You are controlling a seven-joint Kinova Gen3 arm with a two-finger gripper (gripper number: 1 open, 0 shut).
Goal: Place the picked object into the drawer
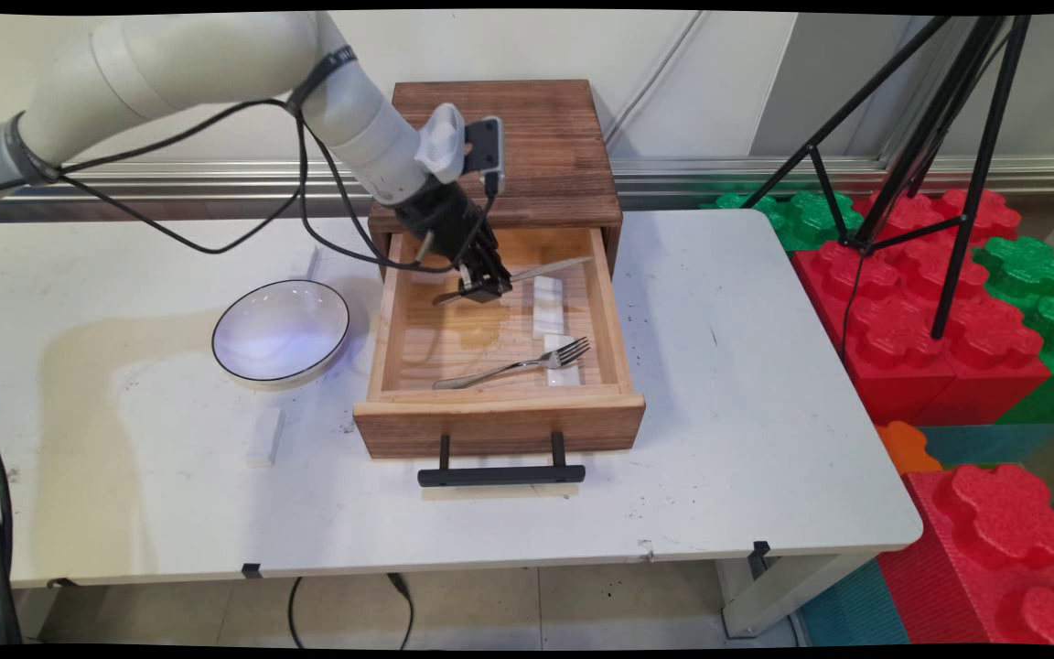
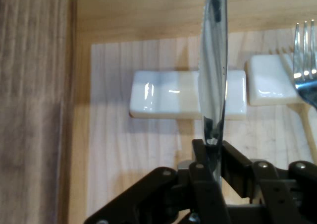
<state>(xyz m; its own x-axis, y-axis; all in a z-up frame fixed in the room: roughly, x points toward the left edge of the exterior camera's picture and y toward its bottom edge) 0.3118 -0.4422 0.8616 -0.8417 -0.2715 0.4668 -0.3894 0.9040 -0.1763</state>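
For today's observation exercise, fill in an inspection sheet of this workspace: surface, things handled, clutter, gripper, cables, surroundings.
Surface: white table, stained and scuffed.
Things handled: knife clamped in the gripper above the open wooden drawer; a fork lies inside with its tines on a white rest; a second white rest lies beyond it.
Clutter: white bowl left of the drawer; small white block near it.
Gripper: shut on the knife.
Cables: black cables hang from the arm; another runs below the table's front.
Surroundings: black tripod; red and green foam blocks at right.
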